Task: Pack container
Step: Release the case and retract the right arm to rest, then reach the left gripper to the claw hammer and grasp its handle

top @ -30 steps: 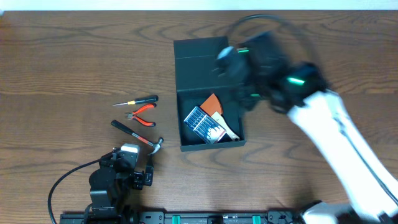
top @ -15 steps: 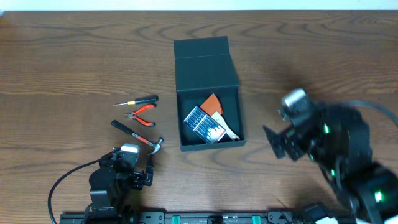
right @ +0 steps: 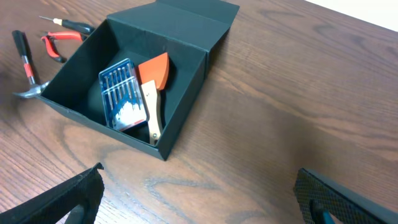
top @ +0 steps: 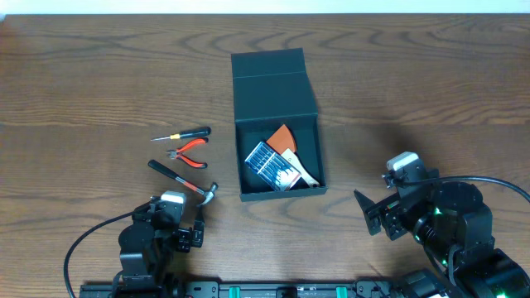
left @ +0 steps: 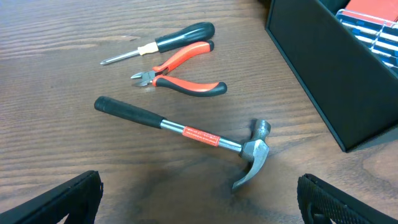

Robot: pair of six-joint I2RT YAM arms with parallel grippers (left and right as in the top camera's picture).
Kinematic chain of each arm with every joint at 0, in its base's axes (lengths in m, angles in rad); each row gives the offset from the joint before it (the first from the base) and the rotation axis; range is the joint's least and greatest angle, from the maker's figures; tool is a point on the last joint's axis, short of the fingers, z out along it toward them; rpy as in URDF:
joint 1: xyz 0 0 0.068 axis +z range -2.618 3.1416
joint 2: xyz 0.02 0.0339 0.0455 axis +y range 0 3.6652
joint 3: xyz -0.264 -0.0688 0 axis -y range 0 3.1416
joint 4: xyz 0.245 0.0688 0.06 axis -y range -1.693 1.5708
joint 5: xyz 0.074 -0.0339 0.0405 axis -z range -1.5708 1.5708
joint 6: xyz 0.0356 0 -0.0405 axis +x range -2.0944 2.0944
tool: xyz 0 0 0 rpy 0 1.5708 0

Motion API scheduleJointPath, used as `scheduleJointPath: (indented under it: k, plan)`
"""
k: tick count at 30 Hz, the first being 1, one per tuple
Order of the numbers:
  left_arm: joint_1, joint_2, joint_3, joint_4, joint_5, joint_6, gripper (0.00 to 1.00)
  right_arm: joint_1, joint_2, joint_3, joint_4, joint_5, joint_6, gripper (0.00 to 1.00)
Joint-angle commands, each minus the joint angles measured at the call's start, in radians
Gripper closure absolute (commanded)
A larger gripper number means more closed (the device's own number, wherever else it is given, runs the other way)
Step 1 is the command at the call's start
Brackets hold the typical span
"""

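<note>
Dark teal card, lid flap thrown back: the box (top: 273, 91) sits open in the middle of the worktop (top: 99, 74), and packing looks partly done. Inside it lie a blue case (right: 119, 93) of small drivers and an orange-bladed scraper (right: 154, 71) with a white handle, side by side. Left of the box, three tools wait on the wood: the screwdriver (top: 184, 133) farthest back, the red-handled pliers (top: 189, 153) just beside it, and the hammer (left: 186, 132) nearest the front edge, its head towards the box. The left hand (left: 199, 186) hovers just in front of the hammer, fingers spread wide, nothing in them. The right hand (right: 198, 177) hangs to the right of the box and nearer the front, also wide open and empty. My read: the hammer goes next, and that calls for the left hand to drop over the black grip, close on it, then lift it clear of the box's left wall. Hard to make out: both wrist views cut the fingers off at the frame edge, the hammer's red label is too small to read, and from the left the box wall hides nearly everything inside.
</note>
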Motion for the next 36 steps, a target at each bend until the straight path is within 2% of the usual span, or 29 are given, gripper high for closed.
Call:
scheduleJointPath:
  k: [1, 25, 28, 32, 34, 36]
  plan:
    - [0.006, -0.007, -0.009, 0.003, -0.008, 0.013, 0.01, -0.009, -0.005, -0.005, -0.006, 0.003, 0.021, 0.01]
    - [0.006, 0.015, 0.011, 0.004, -0.008, 0.013, 0.01, -0.008, -0.005, -0.005, -0.032, -0.015, 0.039, 0.01]
    - [0.006, 0.073, 0.089, 0.004, -0.002, 0.013, 0.02, -0.008, -0.005, -0.005, -0.032, -0.015, 0.039, 0.01]
    - [0.006, 0.230, 0.296, 0.003, 0.008, 0.008, 0.01, -0.008, -0.005, -0.005, -0.032, -0.015, 0.039, 0.01]
    - [0.004, 0.326, 0.419, 0.003, 0.040, -0.037, 0.02, -0.009, -0.005, -0.005, -0.032, -0.015, 0.039, 0.01]
    - [-0.002, 0.416, 0.526, -0.008, 0.051, -0.136, 0.01, -0.009, -0.005, -0.005, -0.032, -0.015, 0.039, 0.01]
